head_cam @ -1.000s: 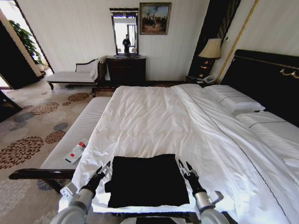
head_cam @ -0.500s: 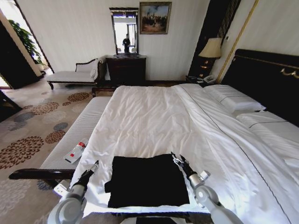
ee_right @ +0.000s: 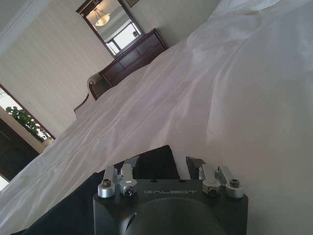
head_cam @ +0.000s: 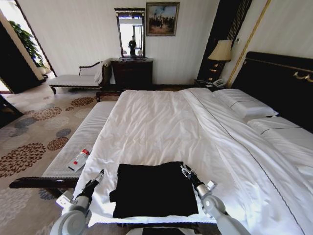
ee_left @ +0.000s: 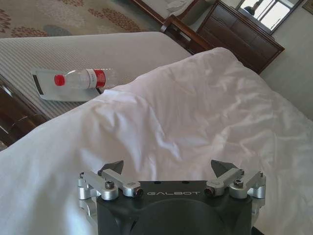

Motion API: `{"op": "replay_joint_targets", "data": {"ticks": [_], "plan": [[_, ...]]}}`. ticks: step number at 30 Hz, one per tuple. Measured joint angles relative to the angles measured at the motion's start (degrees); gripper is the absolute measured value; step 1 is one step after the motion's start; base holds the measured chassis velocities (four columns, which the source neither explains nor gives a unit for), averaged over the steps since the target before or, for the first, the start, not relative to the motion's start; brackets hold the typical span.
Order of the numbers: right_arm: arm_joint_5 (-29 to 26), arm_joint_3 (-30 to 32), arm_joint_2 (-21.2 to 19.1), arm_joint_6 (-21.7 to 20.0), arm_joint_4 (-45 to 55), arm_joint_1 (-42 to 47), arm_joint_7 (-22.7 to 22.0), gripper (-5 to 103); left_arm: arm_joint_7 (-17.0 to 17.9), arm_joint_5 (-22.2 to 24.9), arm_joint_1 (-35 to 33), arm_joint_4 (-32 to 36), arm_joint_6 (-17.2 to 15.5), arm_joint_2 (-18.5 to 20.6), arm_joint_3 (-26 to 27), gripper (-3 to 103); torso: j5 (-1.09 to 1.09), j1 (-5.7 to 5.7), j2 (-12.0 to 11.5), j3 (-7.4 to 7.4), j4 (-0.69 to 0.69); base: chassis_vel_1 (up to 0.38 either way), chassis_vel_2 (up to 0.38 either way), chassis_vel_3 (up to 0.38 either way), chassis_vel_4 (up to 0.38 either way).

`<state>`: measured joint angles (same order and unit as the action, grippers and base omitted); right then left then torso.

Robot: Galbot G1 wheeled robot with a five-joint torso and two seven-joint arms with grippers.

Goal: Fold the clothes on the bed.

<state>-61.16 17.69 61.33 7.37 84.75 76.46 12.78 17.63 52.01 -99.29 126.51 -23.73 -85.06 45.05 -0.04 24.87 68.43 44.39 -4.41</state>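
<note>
A large bed with a white duvet (head_cam: 161, 122), white pillows (head_cam: 244, 105) and a tall dark headboard (head_cam: 279, 83) is stretching away from the robot. A black soft-cloth T-shirt (head_cam: 154, 190), folded into a rough rectangle, is lying flat on the duvet at the near end of the bed, between the two arms.

The right gripper (head_cam: 186, 171) is reaching over the far right corner of the T-shirt. In the right wrist view its fingers (ee_right: 128, 169) are standing apart, holding nothing, with the black cloth's corner (ee_right: 151, 164) lying just ahead of them; whether they are touching it is unclear.

The left gripper (head_cam: 96, 177) is hovering over the duvet's left edge, just beside the T-shirt's left side and apart from it. Its fingers (ee_left: 113, 168) are spread wide and empty above white bedding.

Beside the bed, a clear plastic bottle with a red cap (ee_left: 80, 78) is lying on a striped white bench (head_cam: 78, 142).
</note>
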Motion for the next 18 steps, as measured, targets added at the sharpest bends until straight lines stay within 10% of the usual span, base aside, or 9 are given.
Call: {"op": "replay_joint_targets", "data": {"ticks": [18], "plan": [[-1.2,0.3,1.1,2.9,1.1,2.3,5.5,1,0.0,-1.8,-0.1,-1.0,0.6,-1.2,-1.1,100,0.00,0.00,0.0,0.00,0.00,0.000,0.000,0.000,0.000]]}}
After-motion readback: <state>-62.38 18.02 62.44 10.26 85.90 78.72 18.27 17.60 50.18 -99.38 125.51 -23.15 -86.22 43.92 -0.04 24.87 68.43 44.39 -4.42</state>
